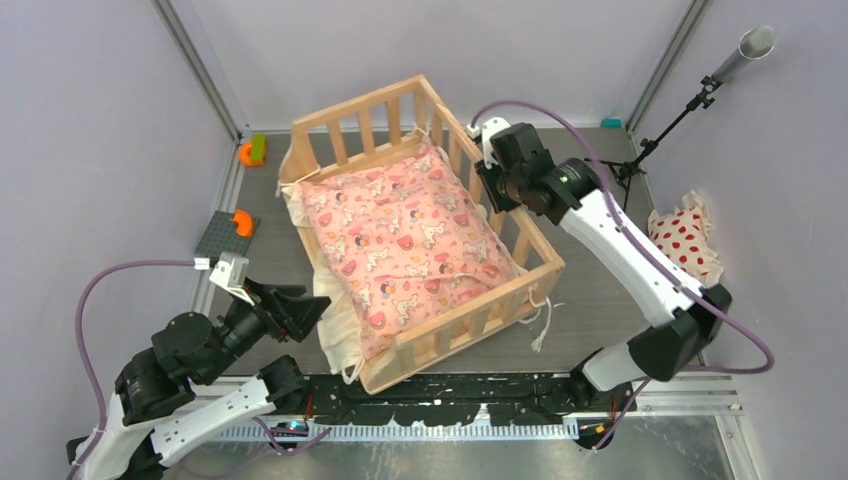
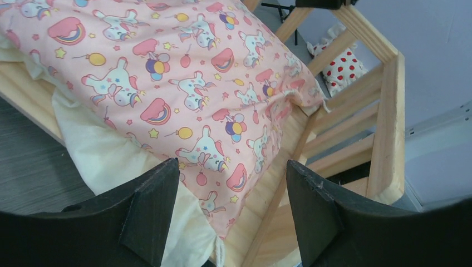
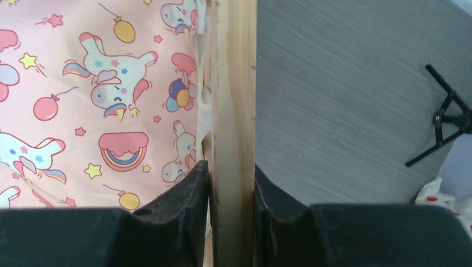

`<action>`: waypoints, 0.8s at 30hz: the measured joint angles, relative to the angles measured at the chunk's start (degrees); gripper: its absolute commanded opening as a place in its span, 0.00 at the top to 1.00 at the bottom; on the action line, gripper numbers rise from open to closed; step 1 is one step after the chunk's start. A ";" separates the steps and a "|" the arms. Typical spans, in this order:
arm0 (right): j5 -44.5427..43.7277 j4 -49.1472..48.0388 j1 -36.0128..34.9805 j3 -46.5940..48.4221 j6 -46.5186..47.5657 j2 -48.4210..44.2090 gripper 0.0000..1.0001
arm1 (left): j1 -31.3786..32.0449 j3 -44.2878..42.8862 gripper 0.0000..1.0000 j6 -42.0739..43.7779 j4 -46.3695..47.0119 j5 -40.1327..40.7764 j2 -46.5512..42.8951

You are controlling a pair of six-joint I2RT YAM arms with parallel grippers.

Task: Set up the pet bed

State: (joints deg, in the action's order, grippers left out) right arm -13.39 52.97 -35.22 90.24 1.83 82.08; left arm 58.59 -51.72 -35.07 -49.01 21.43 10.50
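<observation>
Pet bed (image 1: 548, 262) sits mid-table (image 1: 600, 300). Its long axis runs far to near, and the near end is swung a bit to the right. It stands upright on its base. One slatted end rail faces the far wall and the other faces the arm bases.

A pink unicorn-print cushion (image 1: 400, 235) lies inside the frame and fills most of it. Its cream lining spills over the left side rail. Cream ties (image 1: 540, 322) hang off the near-right corner onto the table.

Right pincer (image 1: 492, 185) is on the middle part of the bed's right side rail. In the right wrist view the pincer (image 3: 232, 186) is clamped on the top bar. One finger (image 3: 189, 200) is on the cushion side and the other is on the outside, both pressed to the wood.

Left pincer (image 1: 305, 310) is just beside the bed's near-left side, by the cream overhang. In the left wrist view the pincer (image 2: 231, 186) has its fingers wide apart and nothing between them. It is aimed at the cushion's near corner. Cannot tell if it touches the fabric.

White pillow with red dots (image 1: 685, 240) lies at the right edge of the table, well apart from the bed. A stand (image 1: 690, 105) is at far right. A grey baseplate (image 1: 222, 238) with an orange piece is at left.
</observation>
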 measured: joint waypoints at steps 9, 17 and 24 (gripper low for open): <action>7.96 -6.27 4.33 9.49 9.11 11.65 0.99 | 0.00 0.00 0.28 0.74 -1.11 0.02 0.48; 13.03 -6.45 8.15 19.63 16.87 20.72 0.99 | 0.00 0.15 0.28 1.01 -1.44 -0.15 1.11; 16.20 -6.03 10.05 28.17 21.97 27.61 0.99 | 0.00 0.94 0.25 0.98 -1.64 -0.87 3.37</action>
State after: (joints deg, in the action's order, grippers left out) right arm 2.81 46.94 -25.17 118.41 23.79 109.69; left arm 58.59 -50.78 -34.09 -50.65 20.56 13.87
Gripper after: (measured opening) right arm 0.342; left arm 0.720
